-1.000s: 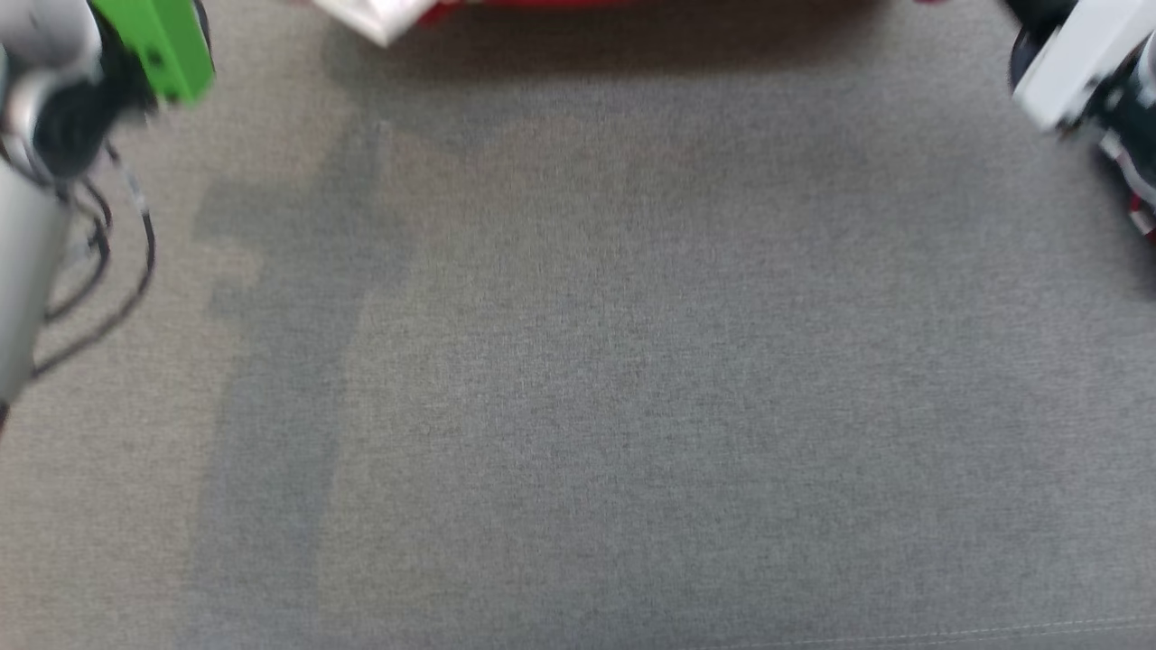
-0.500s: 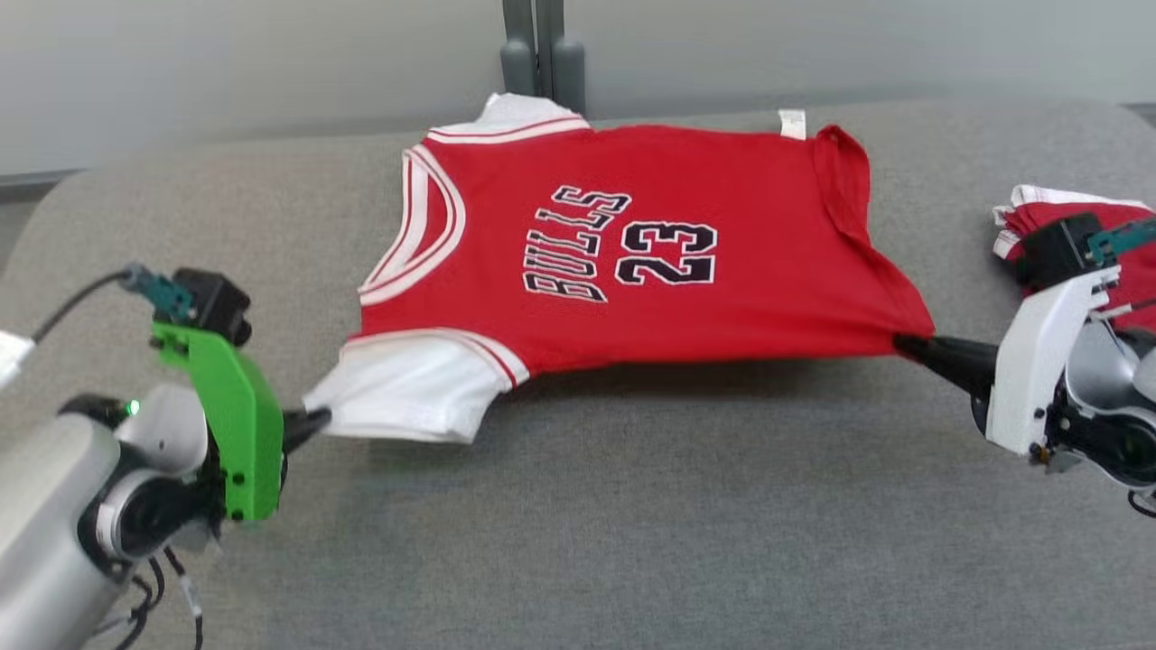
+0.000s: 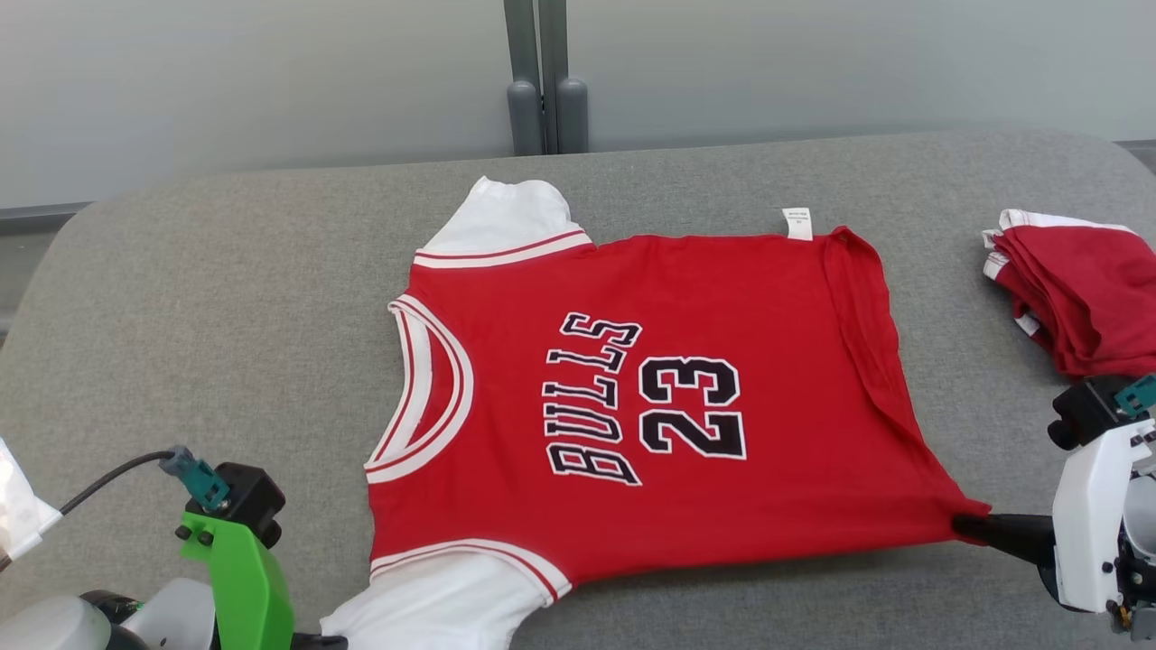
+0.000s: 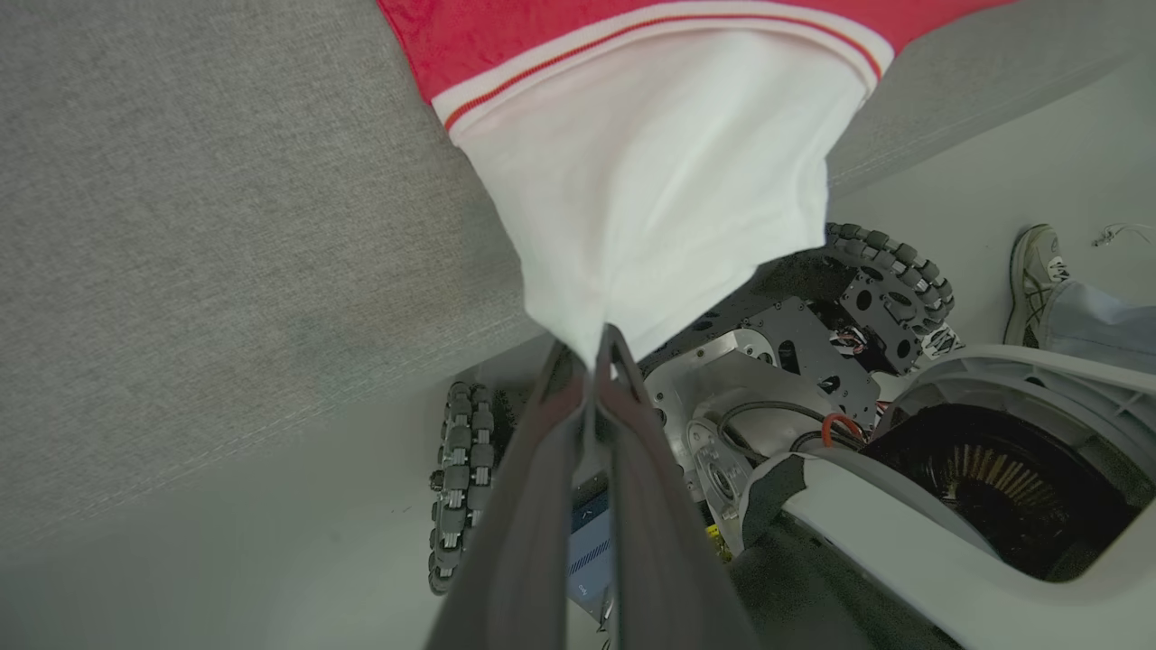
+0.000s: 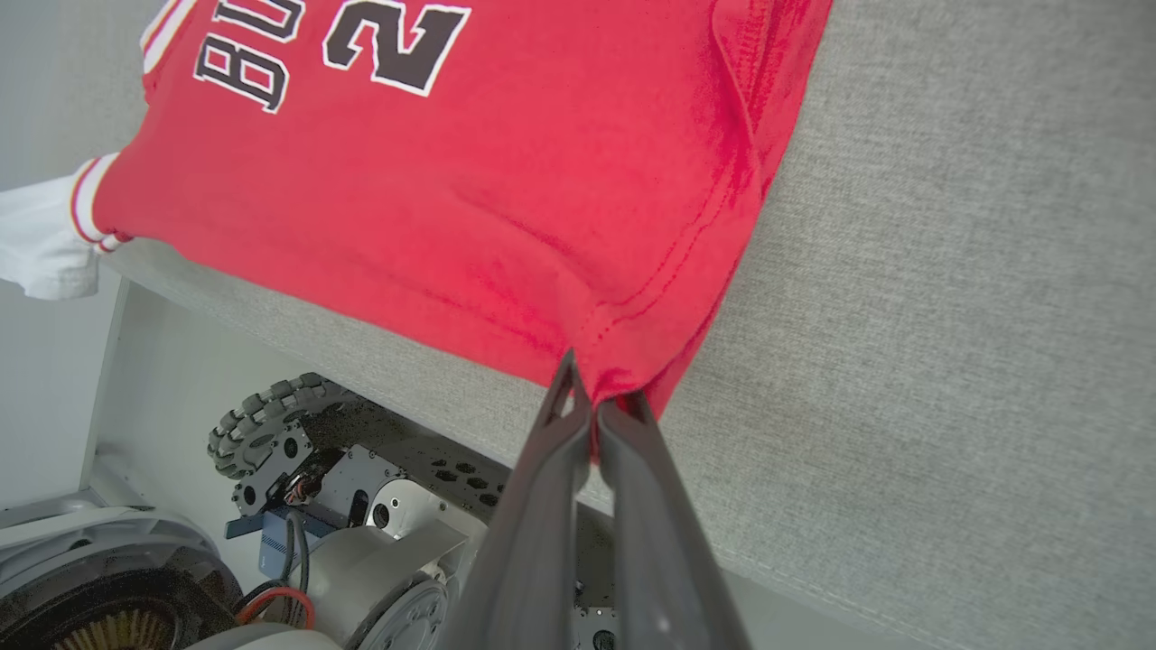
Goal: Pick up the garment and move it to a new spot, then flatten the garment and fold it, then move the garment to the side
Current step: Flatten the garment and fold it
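On the grey padded table [image 3: 226, 298], the red garment [image 3: 686, 298] is spread print side up near the middle. The collar is turned to the robot's left and the hem to its right.

The head camera is judged to have tilted over the last second, so the shift of the whole picture is discounted. Measured against the table's far edge, the garment is found nearer the robot than half a second ago. The far sleeve is no longer laid over that edge, and the cloth lies flatter.

A stack of red clothes [image 3: 1075, 298] is noted at the right, apart from the garment.

The left gripper [image 4: 602, 345] is pressed together on the tip of the near white sleeve [image 4: 650, 181]. The right gripper [image 5: 587, 408] is likewise pinched on the near hem corner [image 5: 623, 361]. Both pinch points are held about at the table's near rim, with the cloth stretched between them.

A turned-over strip of hem [image 3: 858, 307] is left at the right side, and a small white label [image 3: 797, 223] sticks out at the far corner.

Relocation is judged done and flattening nearly so. Release, folding and setting aside are not yet done.
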Available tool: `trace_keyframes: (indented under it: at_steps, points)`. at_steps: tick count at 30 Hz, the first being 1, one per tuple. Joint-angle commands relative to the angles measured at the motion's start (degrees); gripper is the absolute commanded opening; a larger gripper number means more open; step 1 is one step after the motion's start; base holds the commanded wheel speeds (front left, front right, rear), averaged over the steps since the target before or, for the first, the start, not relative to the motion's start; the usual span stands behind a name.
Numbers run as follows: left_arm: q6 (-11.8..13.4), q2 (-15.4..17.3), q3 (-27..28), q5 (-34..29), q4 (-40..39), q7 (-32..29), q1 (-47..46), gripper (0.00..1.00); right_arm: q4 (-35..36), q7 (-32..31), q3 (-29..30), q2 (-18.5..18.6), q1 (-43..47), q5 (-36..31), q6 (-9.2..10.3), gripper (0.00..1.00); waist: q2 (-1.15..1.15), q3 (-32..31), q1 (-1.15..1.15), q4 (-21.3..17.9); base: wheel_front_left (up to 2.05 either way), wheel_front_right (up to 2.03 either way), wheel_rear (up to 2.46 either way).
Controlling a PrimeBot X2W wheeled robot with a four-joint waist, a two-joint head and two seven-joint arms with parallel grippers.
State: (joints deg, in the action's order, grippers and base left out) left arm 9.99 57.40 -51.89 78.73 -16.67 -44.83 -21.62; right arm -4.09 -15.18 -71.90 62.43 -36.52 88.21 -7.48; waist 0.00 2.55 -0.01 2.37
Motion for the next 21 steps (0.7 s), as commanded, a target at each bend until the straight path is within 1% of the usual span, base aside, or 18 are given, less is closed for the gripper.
trace_keyframes:
  at_steps: [1, 5, 8, 15, 21]
  points:
    - [0.3, 1.2, 0.1, 0.3, -0.8, -0.6, 0.7, 0.0, 0.8, -0.6, -0.1, 0.6, 1.0, 0.6, -0.02, 0.0, 0.0, 0.3, 0.01, 0.1, 0.0, 0.0, 0.0]
    - [0.7, 2.3, 0.8, 1.2, -2.2, -1.7, -0.3, 0.0, 2.5, -1.5, 0.2, 1.4, 0.8, 1.6, -0.02, 0.0, 0.0, 1.0, 0.01, -0.2, 0.0, 0.0, 0.0]
    - [0.4, 1.8, 1.2, 1.7, -1.9, -3.3, -2.3, 0.0, 3.0, -2.8, 0.5, 1.2, -0.4, 2.1, -0.02, 0.0, 0.0, 1.8, 0.01, -0.4, 0.0, 0.0, 0.0]
    - [-0.7, -1.6, 1.8, 4.6, 2.9, -10.7, -9.1, 0.0, 2.5, -5.7, 2.0, 0.5, -4.0, 3.8, -0.02, 0.0, 0.0, 4.6, 0.01, -1.3, 0.0, 0.0, 0.0]
    - [-1.3, -5.2, 3.0, 4.9, 8.8, -14.6, -16.0, 0.0, 0.6, -9.3, 3.3, -0.6, -7.1, 7.5, -0.02, 0.0, 0.0, 7.7, 0.01, -2.3, 0.0, 0.0, 0.0]
